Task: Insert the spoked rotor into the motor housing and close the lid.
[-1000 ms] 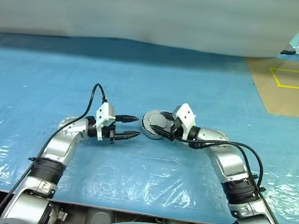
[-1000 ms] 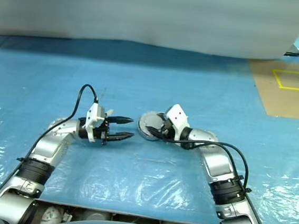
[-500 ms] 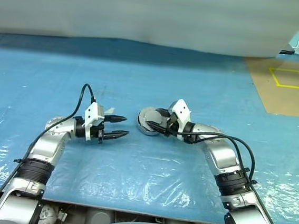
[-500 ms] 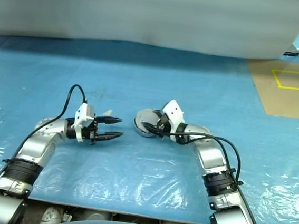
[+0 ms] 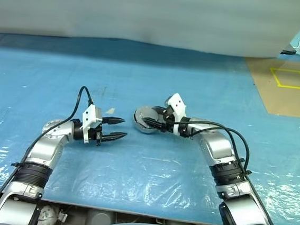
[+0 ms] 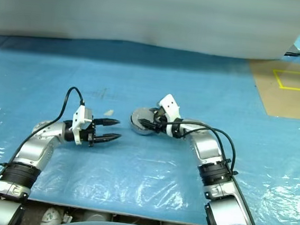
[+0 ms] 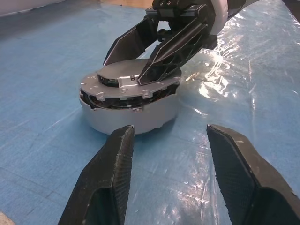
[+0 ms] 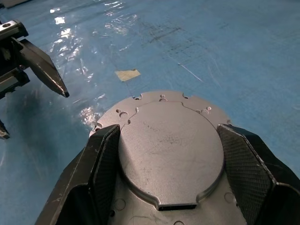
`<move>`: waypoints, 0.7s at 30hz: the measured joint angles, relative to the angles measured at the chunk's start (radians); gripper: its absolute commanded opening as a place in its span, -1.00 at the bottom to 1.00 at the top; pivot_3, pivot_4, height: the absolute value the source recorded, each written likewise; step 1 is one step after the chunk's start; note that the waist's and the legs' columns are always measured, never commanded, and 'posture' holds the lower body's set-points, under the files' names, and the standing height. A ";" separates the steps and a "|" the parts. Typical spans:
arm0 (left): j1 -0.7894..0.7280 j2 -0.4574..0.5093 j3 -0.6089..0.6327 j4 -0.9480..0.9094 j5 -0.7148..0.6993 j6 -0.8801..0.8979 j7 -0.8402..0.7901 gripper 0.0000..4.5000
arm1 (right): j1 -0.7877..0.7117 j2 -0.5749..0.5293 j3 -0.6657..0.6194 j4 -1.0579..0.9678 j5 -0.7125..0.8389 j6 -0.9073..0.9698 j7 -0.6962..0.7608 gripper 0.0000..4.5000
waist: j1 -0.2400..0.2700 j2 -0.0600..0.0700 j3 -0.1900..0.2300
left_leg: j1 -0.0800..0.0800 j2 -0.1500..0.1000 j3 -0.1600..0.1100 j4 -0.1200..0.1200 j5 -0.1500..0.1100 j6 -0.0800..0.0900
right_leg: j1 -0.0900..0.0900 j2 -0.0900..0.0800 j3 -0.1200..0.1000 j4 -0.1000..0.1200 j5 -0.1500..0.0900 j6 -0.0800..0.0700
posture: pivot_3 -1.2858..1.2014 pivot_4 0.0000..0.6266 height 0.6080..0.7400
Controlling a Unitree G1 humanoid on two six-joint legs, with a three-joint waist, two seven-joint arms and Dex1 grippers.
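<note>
The motor housing [image 7: 129, 110] stands upright on the bench [image 5: 187, 164], which is covered with a blue sheet under clear plastic film, near the middle of the work area. The lid [image 8: 171, 140] sits on top of the housing, a flat grey disc with a raised central plate; in the left wrist view a dark gap is visible between the lid's rim and the housing body on the near side (whether the lid is fully seated cannot be determined). The right gripper [image 5: 150, 121] reaches in from the right side with its two black fingers [image 8: 101, 164] set on either side of the lid's raised plate, the jaws spread about as wide as the plate; the fingers lie against the top face of the lid, but a firm clamp on it cannot be confirmed. The left gripper [image 5: 117, 129] is positioned to the left of the housing, clear of it, pointing toward it, with jaws partly open and nothing between them. A small pale scrap of tape [image 8: 127, 74] lies on the blue sheet to the left of the housing.
</note>
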 measured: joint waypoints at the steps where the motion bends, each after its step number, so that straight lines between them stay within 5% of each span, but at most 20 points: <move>1: 0.000 -0.002 0.000 -0.001 0.000 0.000 0.002 0.16 | -0.010 0.003 0.002 0.004 0.000 0.015 -0.009 0.31 | 0.000 0.000 0.000 | 0.001 0.000 0.000 0.000 0.000 0.000 | 0.000 0.000 0.000 0.001 0.000 0.000 | 0.03 -0.52 1.00; 8: 0.001 -0.011 -0.005 -0.010 0.000 0.001 0.007 0.16 | -0.046 0.023 0.004 -0.005 -0.006 0.096 -0.066 0.31 | 0.003 0.000 0.000 | 0.002 0.000 0.001 0.000 0.000 0.000 | 0.001 0.000 0.001 0.002 0.000 0.000 | 0.03 -0.52 1.00; 21: -0.029 -0.022 -0.022 0.007 0.003 0.001 0.000 0.16 | 0.011 -0.124 0.031 -0.106 -0.008 -0.069 0.108 0.31 | 0.004 0.000 0.000 | -0.006 0.000 0.002 -0.001 0.000 0.000 | -0.005 0.000 0.000 -0.002 0.000 0.000 | 0.03 -0.52 1.00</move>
